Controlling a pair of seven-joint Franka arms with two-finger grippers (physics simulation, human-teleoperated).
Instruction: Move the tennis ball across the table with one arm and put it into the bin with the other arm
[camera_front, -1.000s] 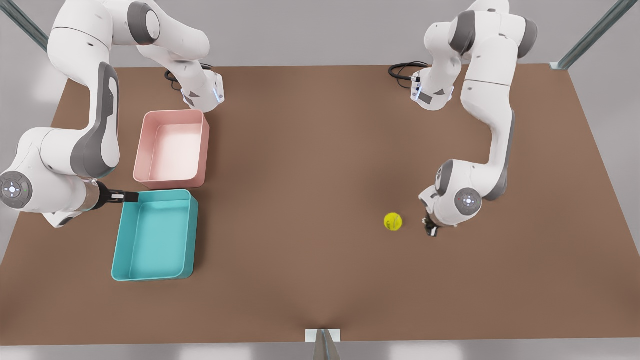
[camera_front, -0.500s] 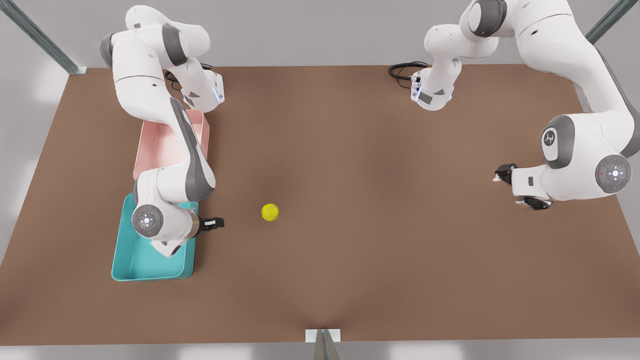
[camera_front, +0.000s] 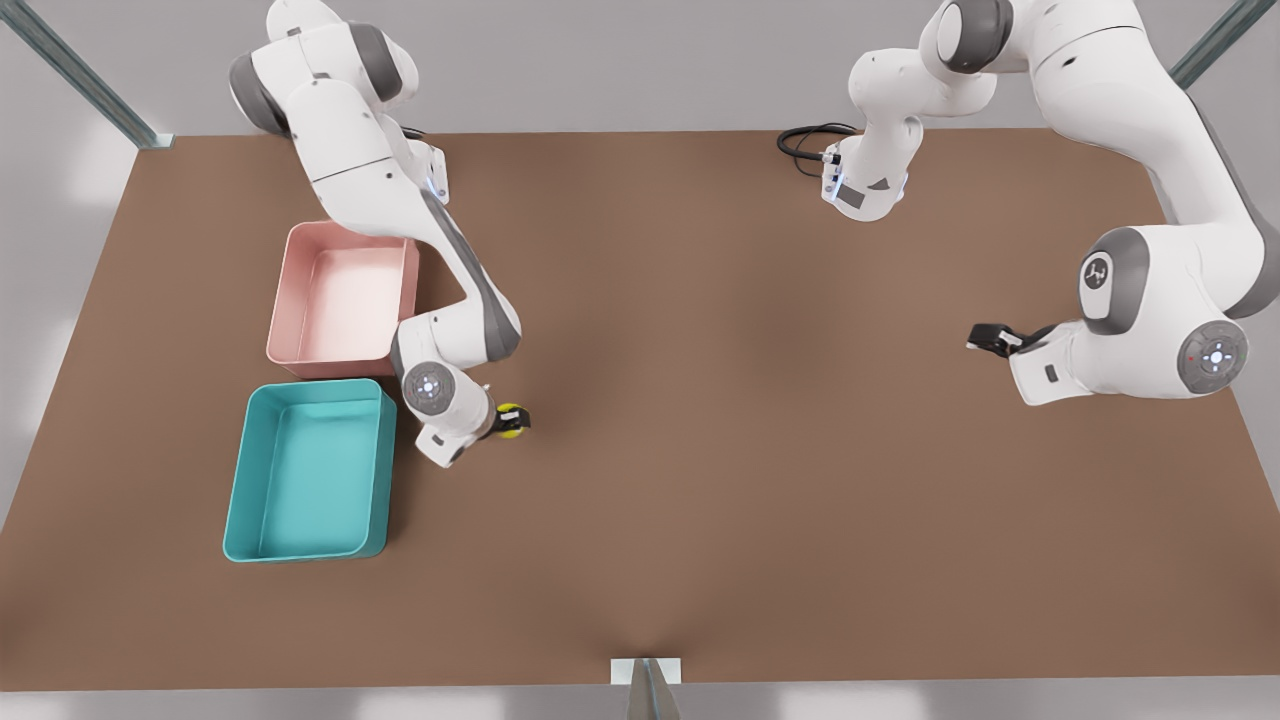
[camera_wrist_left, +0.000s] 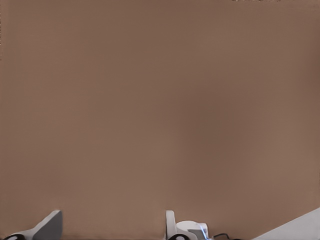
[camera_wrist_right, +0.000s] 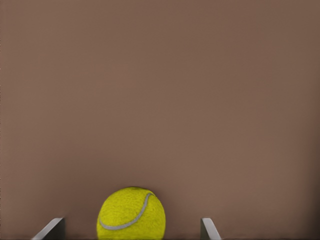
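The brown table (camera_front: 700, 500) carries everything. The right arm (camera_front: 380, 190) starts from its base at the far edge on the front view's left. It runs over the far right corner of the pink bin (camera_front: 282, 290), folds at the elbow and drops its wrist low to the table just right of the bins. The left arm (camera_front: 1150, 300) waits on the front view's right, bent in a high arc, with its forearm lying level and pointing toward the middle of the table.

The teal bin (camera_front: 236, 470) sits nearer than the pink one, with their short walls almost touching.

The tennis ball (camera_front: 510, 421) rests on the table just right of the teal bin's far right corner, near both bins and inside neither. Being round, it has no long axis. In the right wrist view the ball (camera_wrist_right: 131, 214) shows its pale seam as one curve sweeping across the face toward the camera.

The right gripper (camera_front: 518, 421) is down at the ball and points toward the front view's right. It is released. The fingers (camera_wrist_right: 52, 227) stand on either side of the ball with bare table showing in both gaps, so the ball lies between them untouched.

The left gripper (camera_front: 983, 339) hangs over bare table, well apart from the ball. It is released.
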